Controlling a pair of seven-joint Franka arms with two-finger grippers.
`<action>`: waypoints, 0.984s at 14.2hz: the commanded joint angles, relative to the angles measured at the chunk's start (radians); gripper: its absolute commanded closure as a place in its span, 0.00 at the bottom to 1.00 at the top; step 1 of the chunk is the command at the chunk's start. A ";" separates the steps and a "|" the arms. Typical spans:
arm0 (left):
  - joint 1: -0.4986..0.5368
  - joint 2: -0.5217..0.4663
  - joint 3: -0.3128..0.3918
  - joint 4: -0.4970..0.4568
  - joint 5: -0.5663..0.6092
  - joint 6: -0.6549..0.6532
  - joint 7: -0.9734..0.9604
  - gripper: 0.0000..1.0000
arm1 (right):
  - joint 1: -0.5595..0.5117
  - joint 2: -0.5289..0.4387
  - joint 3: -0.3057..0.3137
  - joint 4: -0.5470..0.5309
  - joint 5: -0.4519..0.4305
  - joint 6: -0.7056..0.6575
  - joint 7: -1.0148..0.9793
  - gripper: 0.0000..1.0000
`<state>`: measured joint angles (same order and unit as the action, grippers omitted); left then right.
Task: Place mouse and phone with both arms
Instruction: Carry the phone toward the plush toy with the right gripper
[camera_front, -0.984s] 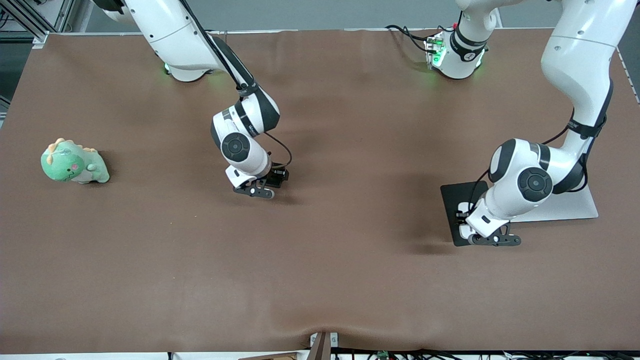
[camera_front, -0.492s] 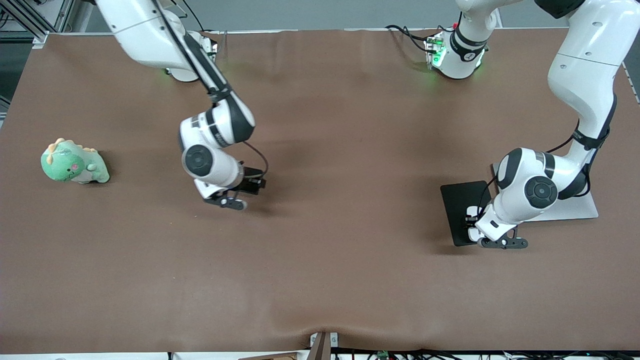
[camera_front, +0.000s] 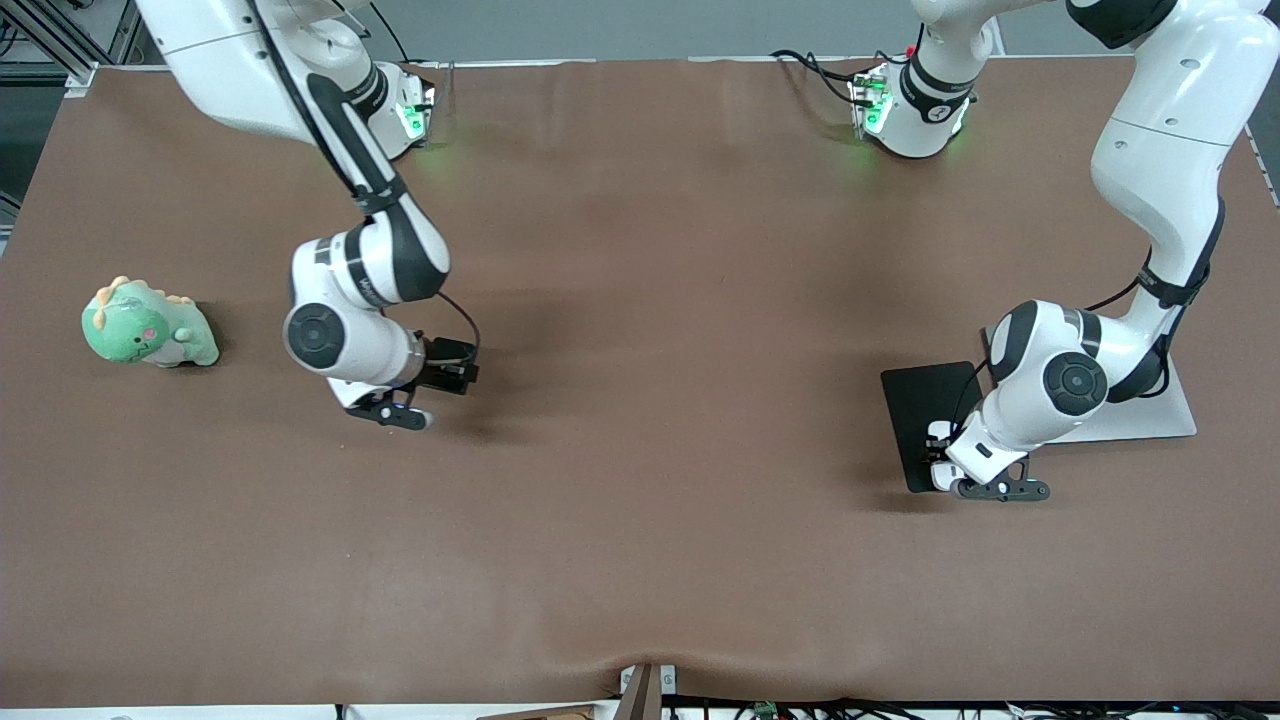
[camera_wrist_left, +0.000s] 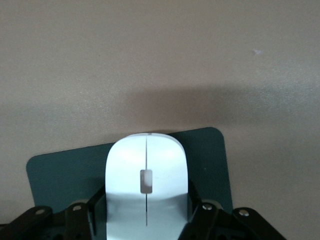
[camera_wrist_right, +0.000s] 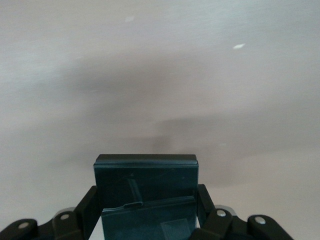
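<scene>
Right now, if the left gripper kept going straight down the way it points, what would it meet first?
Probably the mouse pad. The left gripper holds the mouse over the pad's edge nearer the camera, so the mouse would likely touch down on the pad first. Its height above the pad is unclear.

Mouse (camera_wrist_left: 146, 185) between left gripper (camera_front: 985, 488) fingers over pad (camera_front: 925, 410) edge, phone (camera_wrist_right: 146, 192) in right gripper (camera_front: 392, 413) over desk (camera_front: 640, 560), plush toy (camera_front: 147, 325) at its nine o'clock
</scene>
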<state>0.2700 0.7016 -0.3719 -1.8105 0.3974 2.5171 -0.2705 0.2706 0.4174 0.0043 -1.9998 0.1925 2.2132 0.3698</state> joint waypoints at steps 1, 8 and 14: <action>0.014 0.006 -0.012 0.002 0.023 0.014 0.011 0.01 | -0.072 -0.095 0.002 -0.094 -0.036 -0.014 -0.093 1.00; 0.006 -0.082 -0.025 -0.006 0.023 -0.033 0.002 0.00 | -0.254 -0.135 -0.001 -0.191 -0.065 -0.015 -0.327 1.00; 0.012 -0.257 -0.120 0.010 0.006 -0.256 -0.007 0.00 | -0.382 -0.140 -0.003 -0.232 -0.147 -0.001 -0.445 1.00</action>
<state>0.2707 0.5200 -0.4640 -1.7806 0.3983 2.3230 -0.2720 -0.0503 0.3171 -0.0146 -2.1926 0.0648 2.2004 -0.0196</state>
